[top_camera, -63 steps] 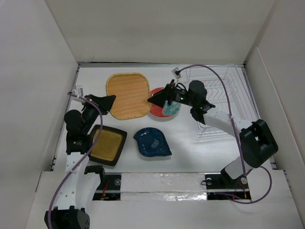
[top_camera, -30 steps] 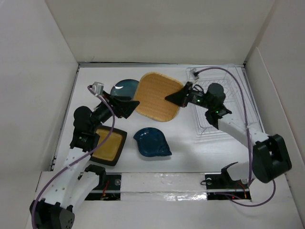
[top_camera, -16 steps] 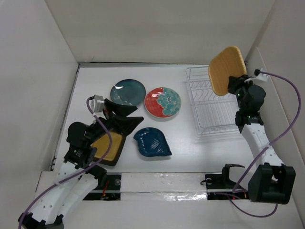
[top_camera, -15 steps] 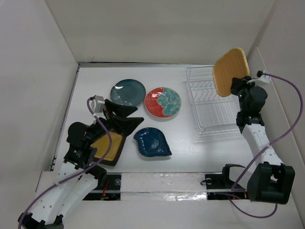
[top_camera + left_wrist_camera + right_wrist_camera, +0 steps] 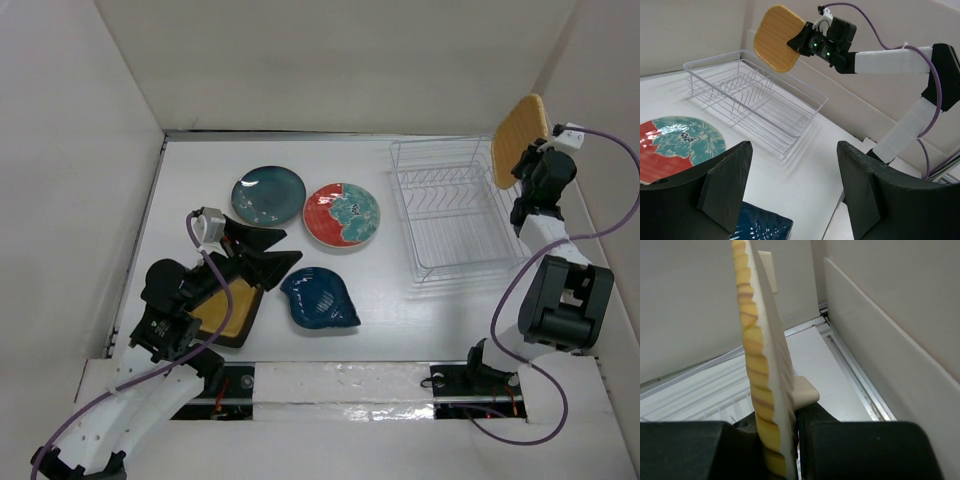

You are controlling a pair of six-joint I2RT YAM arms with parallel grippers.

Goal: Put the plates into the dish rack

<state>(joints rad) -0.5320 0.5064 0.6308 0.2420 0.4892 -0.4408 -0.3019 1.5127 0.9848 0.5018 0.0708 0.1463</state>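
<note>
Orange plate [image 5: 518, 140] hangs on edge above the far right corner of the dish rack [image 5: 450, 215], right jaws clamped on its rim, likely to slot between prongs; left jaws stand wide near the mustard plate [image 5: 222, 312].

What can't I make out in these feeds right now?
- Top view: the left gripper and arm cover part of the mustard-yellow plate; contact unclear.
- Right wrist view: the orange plate, edge-on, runs off the top edge, hiding the pads of the right gripper.
- Left wrist view: the blue leaf plate is cut by the bottom edge.
</note>
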